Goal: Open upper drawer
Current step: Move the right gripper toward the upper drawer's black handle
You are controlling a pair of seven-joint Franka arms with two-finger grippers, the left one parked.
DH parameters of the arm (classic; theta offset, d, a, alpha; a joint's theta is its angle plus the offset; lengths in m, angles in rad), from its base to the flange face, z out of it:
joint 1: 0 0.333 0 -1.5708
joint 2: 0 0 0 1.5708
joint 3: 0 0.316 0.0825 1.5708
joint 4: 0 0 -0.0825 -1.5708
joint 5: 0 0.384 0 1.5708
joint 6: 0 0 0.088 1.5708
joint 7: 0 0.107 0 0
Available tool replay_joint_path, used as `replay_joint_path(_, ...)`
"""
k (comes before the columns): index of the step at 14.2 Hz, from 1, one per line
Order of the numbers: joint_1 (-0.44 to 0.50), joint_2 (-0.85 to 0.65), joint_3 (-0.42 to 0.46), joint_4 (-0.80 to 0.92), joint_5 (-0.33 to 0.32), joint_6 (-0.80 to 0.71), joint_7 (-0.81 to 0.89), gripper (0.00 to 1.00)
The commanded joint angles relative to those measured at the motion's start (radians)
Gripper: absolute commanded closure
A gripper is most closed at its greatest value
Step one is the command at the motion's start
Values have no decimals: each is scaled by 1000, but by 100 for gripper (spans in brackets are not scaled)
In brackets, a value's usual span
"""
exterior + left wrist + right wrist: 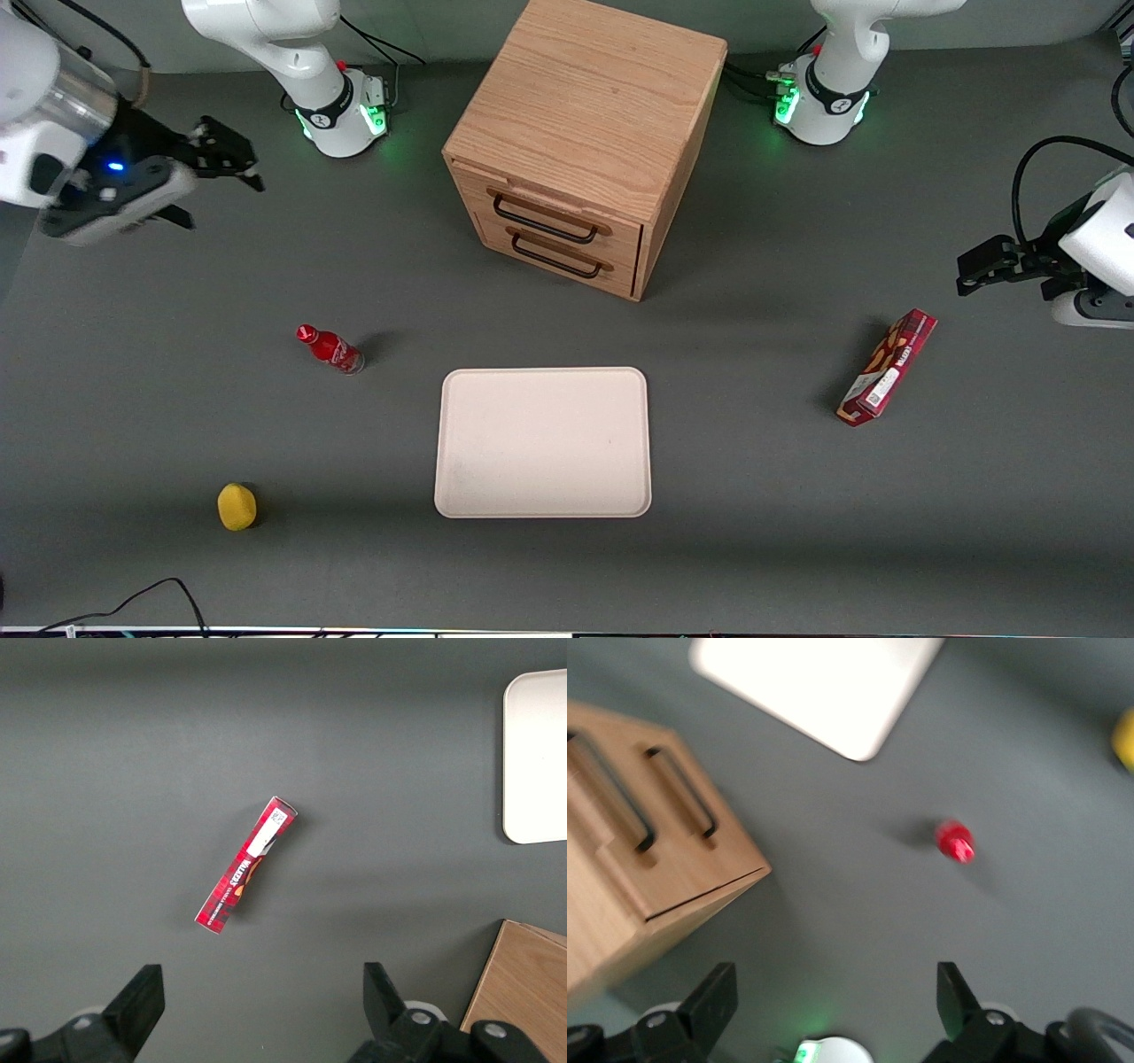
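The oak cabinet [589, 97] stands at the back middle of the table. Its front carries two drawers with black bar handles. The upper drawer [549, 206] [598, 815] sits pushed in under the cabinet's top, above the lower drawer [558, 252]. My right gripper [221, 195] [835, 992] hangs high above the table toward the working arm's end, well apart from the cabinet. It is open and nothing is between its fingers [718, 992].
A cream tray [542, 441] lies in front of the cabinet, nearer the front camera. A red bottle [330, 349] and a yellow object [236, 507] lie toward the working arm's end. A red box [888, 367] lies toward the parked arm's end.
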Motion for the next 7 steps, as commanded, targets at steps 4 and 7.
replay_joint_path(4,15,218,293,87,50,104,-105,0)
replay_joint_path(7,48,344,356,83,44,191,-108,0)
